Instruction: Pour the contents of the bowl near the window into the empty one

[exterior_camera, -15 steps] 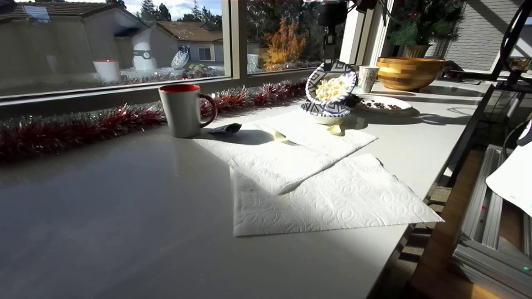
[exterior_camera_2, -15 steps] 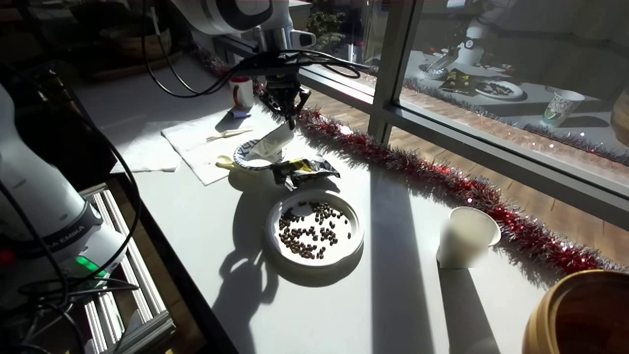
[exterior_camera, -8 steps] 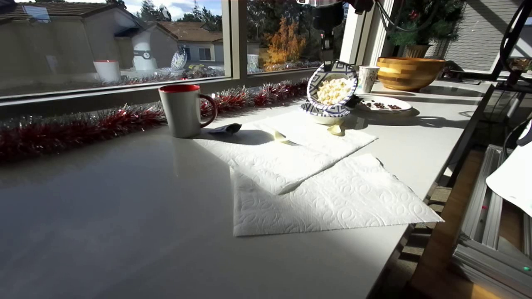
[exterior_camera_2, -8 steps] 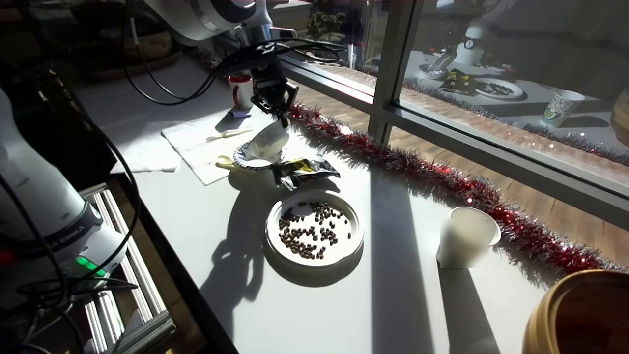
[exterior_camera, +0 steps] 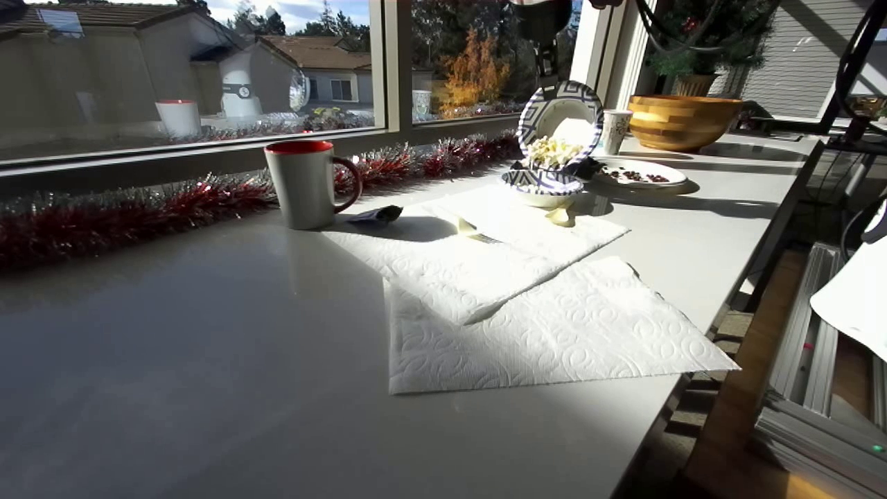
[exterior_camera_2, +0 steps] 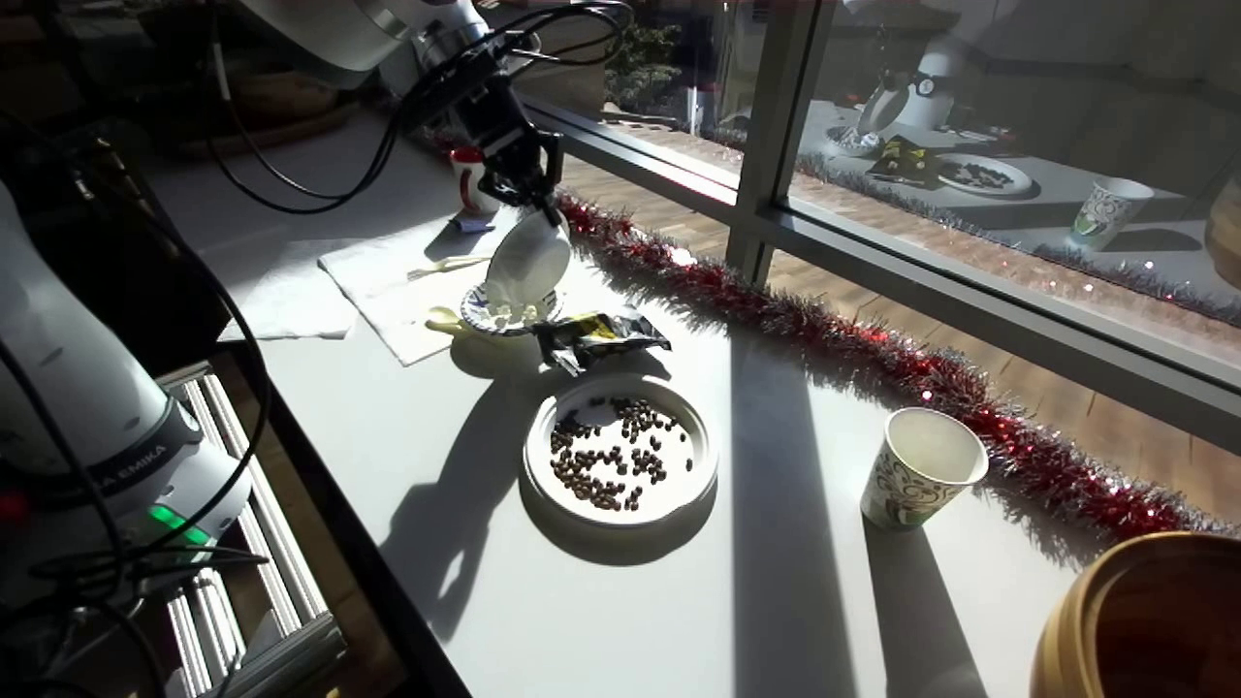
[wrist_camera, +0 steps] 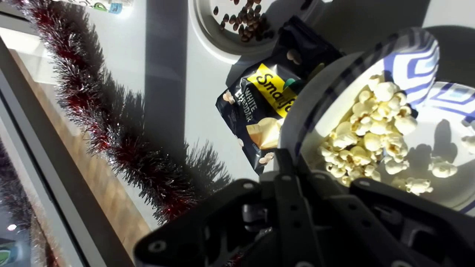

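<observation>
Gripper [wrist_camera: 295,163] is clamped on the upper rim of the held bowl [exterior_camera: 556,123], jaws pinched tight on its wall. Held bowl has a blue-and-white patterned rim, tipped steeply on edge, mouth turned over the lower bowl [exterior_camera: 542,198]. Lower bowl, near-same pattern, sits upright on the counter [exterior_camera_2: 640,620]. Can't tell if the 2 bowls touch.

Popcorn [wrist_camera: 373,141]: most is heaped on the low side of the held bowl, by its bottom edge. A few pieces show in or over the lower bowl in the wrist view; can't tell which are resting.

Around it: black White Cheddar bag [wrist_camera: 256,111] lies just beside the lower bowl. White plate [exterior_camera_2: 669,490] with dark brown beans [exterior_camera_2: 580,485] is near the bag. Patterned paper cup [exterior_camera_2: 916,485] stands upright next to the red-and-silver tinsel [exterior_camera_2: 834,354], wooden bowl [exterior_camera_2: 1066,620] near it. White mug [exterior_camera: 298,187] with red interior is also by the tinsel, well apart from the cup. 2 paper towels [exterior_camera: 554,339] overlap on the counter; pale yellow fork [exterior_camera_2: 444,266] on 1 of them. Pale yellow spoon [exterior_camera_2: 444,318] is just beside the lower bowl.
</observation>
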Tool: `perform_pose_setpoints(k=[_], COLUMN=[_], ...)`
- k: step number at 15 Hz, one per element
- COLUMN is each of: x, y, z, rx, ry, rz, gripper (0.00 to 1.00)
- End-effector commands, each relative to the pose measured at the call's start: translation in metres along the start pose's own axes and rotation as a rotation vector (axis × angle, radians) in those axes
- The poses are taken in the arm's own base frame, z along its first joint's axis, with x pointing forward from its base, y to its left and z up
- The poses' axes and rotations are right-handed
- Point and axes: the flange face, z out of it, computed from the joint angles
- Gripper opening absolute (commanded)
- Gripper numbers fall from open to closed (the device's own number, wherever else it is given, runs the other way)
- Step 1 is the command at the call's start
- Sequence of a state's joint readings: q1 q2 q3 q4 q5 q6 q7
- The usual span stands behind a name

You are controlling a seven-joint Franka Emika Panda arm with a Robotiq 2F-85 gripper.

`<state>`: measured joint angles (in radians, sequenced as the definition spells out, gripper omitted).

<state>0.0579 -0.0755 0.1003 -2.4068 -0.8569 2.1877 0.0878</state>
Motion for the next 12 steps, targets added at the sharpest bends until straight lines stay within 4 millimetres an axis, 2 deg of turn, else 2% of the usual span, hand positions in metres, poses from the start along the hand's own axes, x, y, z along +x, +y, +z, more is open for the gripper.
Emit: perform_pose_setpoints(k=[1, 8, 12], x=[-0.005, 0.004, 0.02], y=[-0.016, -0.048, -0.065], z=[-0.01, -0.022, -0.031], rx=[-0.112, -0.271, -0.35], ry=[-0.038, -0.071, -0.032], rz=[-0.03, -0.132, -0.178], gripper=[0.01, 0.01, 0.01])
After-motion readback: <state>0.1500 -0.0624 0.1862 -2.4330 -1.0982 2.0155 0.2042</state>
